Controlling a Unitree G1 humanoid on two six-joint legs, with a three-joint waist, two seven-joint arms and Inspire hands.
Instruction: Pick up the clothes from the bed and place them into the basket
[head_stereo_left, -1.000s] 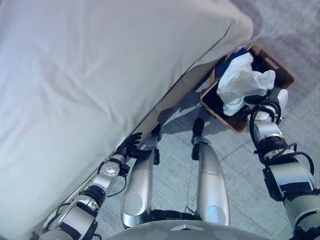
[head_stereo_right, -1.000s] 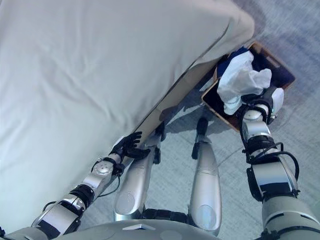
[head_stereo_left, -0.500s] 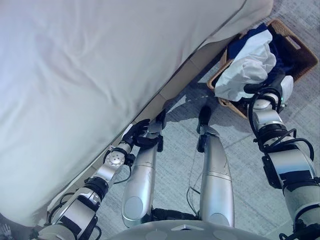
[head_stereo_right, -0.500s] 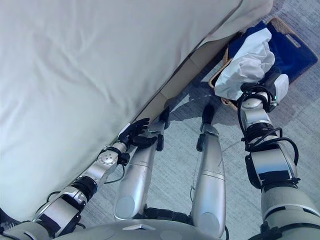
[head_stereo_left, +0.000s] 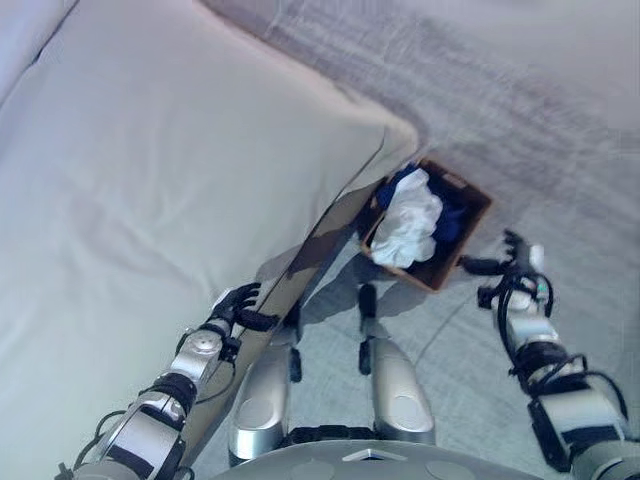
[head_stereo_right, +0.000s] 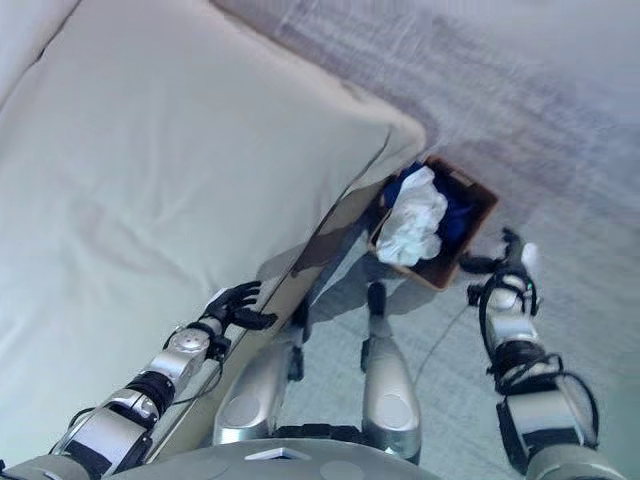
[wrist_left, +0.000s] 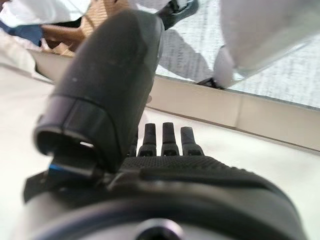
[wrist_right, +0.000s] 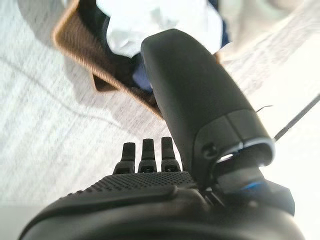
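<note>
A brown woven basket stands on the floor by the bed's corner. A white cloth lies in it on top of blue clothes. My right hand is open and empty, over the floor a little to the right of the basket. In the right wrist view its fingers are straight, with the basket and the white cloth beyond them. My left hand is open and empty at the bed's near edge, with straight fingers in the left wrist view.
The bed's white cover is smooth, with no clothes on the part in view. Its wooden side rail runs along the floor. Grey carpet lies around the basket and to the right.
The whole view has shifted and pulled back, so the camera has moved. My right hand, which was at the white cloth by the basket's rim, is now apart from the basket.
</note>
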